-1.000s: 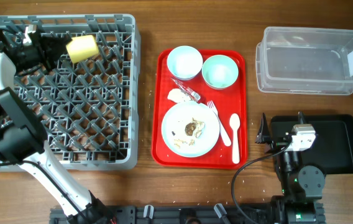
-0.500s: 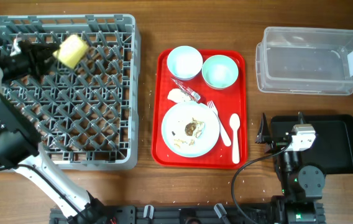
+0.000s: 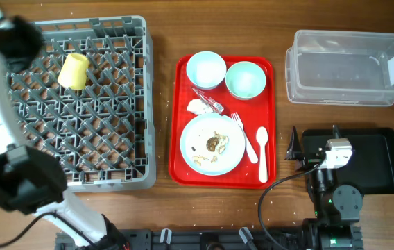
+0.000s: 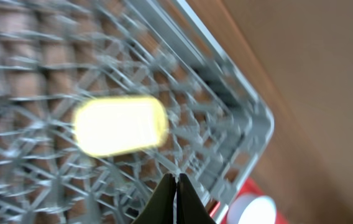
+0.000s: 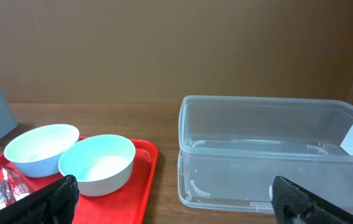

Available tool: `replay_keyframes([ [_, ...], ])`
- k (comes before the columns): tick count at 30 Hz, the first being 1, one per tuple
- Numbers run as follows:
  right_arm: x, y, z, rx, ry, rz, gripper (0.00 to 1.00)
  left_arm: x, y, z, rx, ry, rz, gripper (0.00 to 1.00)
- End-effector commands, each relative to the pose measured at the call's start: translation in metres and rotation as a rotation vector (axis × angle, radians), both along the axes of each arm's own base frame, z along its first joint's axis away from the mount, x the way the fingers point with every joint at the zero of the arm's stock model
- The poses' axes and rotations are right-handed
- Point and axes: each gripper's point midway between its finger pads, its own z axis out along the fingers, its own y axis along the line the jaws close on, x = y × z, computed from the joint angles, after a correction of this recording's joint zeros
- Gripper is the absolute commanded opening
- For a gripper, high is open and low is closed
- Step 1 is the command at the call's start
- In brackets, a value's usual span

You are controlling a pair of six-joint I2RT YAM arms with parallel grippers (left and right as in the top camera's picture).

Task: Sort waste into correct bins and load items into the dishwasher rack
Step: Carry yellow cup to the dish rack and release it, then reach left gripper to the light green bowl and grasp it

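The small yellow cup lies on its side in the back left of the grey dishwasher rack, also blurred in the left wrist view. My left gripper is shut and empty, raised over the rack's back left corner, apart from the cup. My right gripper is open and empty over the black tray's left end. The red serving tray holds the light blue bowl, green bowl, plate with scraps, fork, spoon, wrapper and tissue.
The clear tub stands at the back right, also in the right wrist view. Loose grains are scattered on the wooden table by the serving tray's front edge. The right arm's cable runs along the table front.
My left gripper has let go of the yellow cup, which now lies in the rack. The arm has drawn back up and to the left. The right arm has not moved.
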Motion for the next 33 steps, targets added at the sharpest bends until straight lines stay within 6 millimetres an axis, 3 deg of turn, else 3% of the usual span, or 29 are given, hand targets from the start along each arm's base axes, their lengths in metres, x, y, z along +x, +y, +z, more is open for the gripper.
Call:
replay_keyframes([
  [1,0.0,0.002,0.002,0.011,-0.007,0.014,1.0,0.017,-0.034,-0.05,0.194,0.145,-0.101,0.04],
  [4,0.0,0.002,0.002,0.011,-0.007,0.014,1.0,0.026,-0.036,-0.086,0.314,0.237,-0.095,0.04],
  [7,0.0,0.002,0.002,0.011,-0.007,0.014,1.0,0.035,-0.03,-0.101,0.316,0.241,-0.071,0.04],
  [12,0.0,0.003,0.002,0.011,-0.007,0.014,1.0,0.055,-0.016,-0.102,0.334,0.172,-0.033,0.04],
  [17,0.0,0.002,0.002,0.01,-0.007,0.014,1.0,0.047,-0.019,-0.126,0.308,0.248,-0.053,0.04],
  [19,0.0,0.002,0.002,0.01,-0.007,0.014,1.0,0.041,-0.018,-0.127,0.307,0.269,-0.052,0.04],
  [21,0.0,0.003,0.002,0.011,-0.007,0.014,1.0,0.018,-0.002,-0.132,0.323,0.364,-0.006,0.04],
  [23,0.0,0.002,0.001,0.011,-0.007,0.014,1.0,-0.006,0.019,-0.121,0.359,0.431,0.114,0.04],
  [24,0.0,0.002,0.002,0.011,-0.007,0.014,1.0,-0.011,0.024,-0.107,0.358,0.412,0.145,0.04],
  [25,0.0,0.002,0.002,0.01,-0.007,0.014,1.0,-0.013,0.028,-0.088,0.362,0.374,0.162,0.04],
  [27,0.0,0.003,0.002,0.011,-0.007,0.014,1.0,-0.026,0.035,-0.033,0.385,0.267,0.211,0.04],
  [29,0.0,0.002,0.002,0.01,-0.007,0.014,1.0,-0.045,0.043,0.0,0.378,0.216,0.288,0.04],
  [30,0.0,0.002,0.002,0.011,-0.007,0.014,1.0,-0.05,0.042,0.011,0.365,0.192,0.3,0.04],
  [32,0.0,0.002,0.002,0.01,-0.007,0.014,1.0,-0.048,0.022,0.019,0.271,0.146,0.247,0.04],
  [33,0.0,0.002,0.002,0.011,-0.007,0.014,1.0,-0.04,-0.004,0.018,0.155,0.116,0.171,0.07],
])
